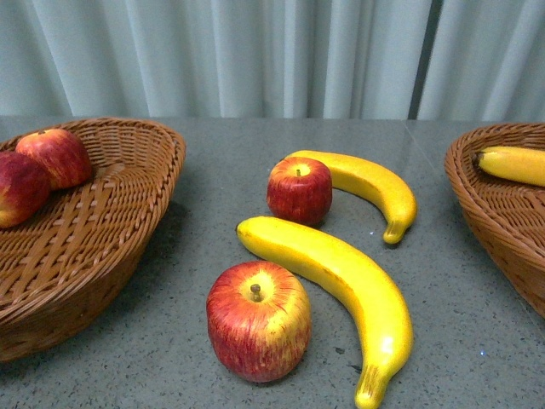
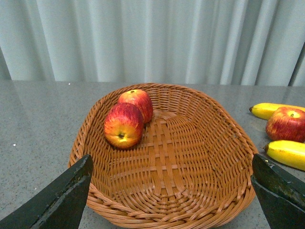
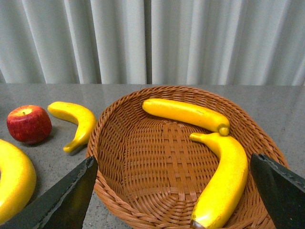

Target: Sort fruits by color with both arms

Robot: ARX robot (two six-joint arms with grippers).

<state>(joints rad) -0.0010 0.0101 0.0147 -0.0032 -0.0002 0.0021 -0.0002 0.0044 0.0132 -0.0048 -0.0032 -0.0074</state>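
Closest to us sits the near apple (image 1: 258, 319), stem up on the table (image 1: 213, 153). Just beside it the long banana (image 1: 341, 281) sweeps away toward the far apple (image 1: 300, 189), which sits tucked into the bend of the curved banana (image 1: 370, 183). That's four fruits out in the open, waiting! Over in the left basket (image 2: 86, 143), two red apples (image 2: 124, 126) lie side by side, and in the right basket (image 3: 102, 143) two yellow bananas (image 3: 186, 113) are home. Half done, by my reckoning: two apples to go left, two bananas to go right. Left gripper (image 2: 171, 162) hangs over its basket, jaws spread wide, holding nothing. Right gripper (image 3: 172, 160) hangs likewise, wide apart and empty above the banana basket.
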